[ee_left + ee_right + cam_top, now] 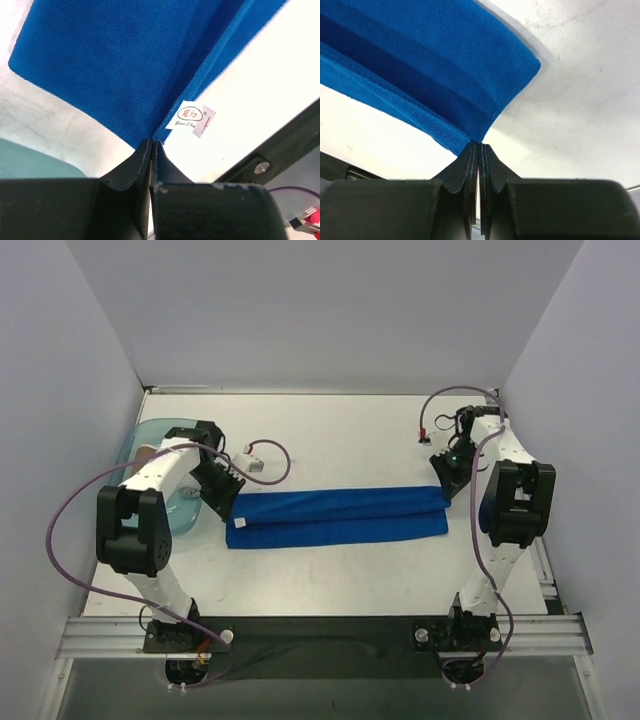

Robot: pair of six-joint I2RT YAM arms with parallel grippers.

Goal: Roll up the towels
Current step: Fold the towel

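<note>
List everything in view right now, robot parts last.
towel: 1, royal blue, folded into a long strip across mid-table, running between the two grippers
tag: 1, white with red print, at the towel's left-end corner
bowl: 1, translucent teal, left side of the table, partly hidden by the left arm
tan item: 1, inside the bowl, mostly hidden; can't identify
table: 1, white, under everything
left gripper: 1, black, shut on the towel's left end
right gripper: 1, black, shut on the towel's right end
left arm, right arm: 2, white with black joints, bases at the near edge
</note>
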